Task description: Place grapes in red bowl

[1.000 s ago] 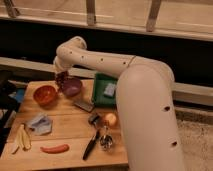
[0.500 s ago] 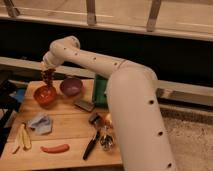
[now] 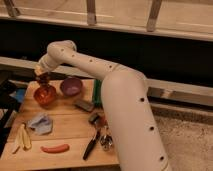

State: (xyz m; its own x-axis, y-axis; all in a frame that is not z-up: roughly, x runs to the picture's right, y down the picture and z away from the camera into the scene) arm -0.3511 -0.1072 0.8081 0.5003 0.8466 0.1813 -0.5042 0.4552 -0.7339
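My pincer hangs just above the small glossy orange-red bowl on the wooden table, opening. Step now: release. Next I should lower a bit & spread the pincer so grapes drop inside, not on the rim.

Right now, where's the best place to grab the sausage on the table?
Probably across its middle, from straight above: the sausage lies flat, its long side running left to right, with space around it, so its narrow width suits a pinch. The hand is at the table's back left, above the red bowl.
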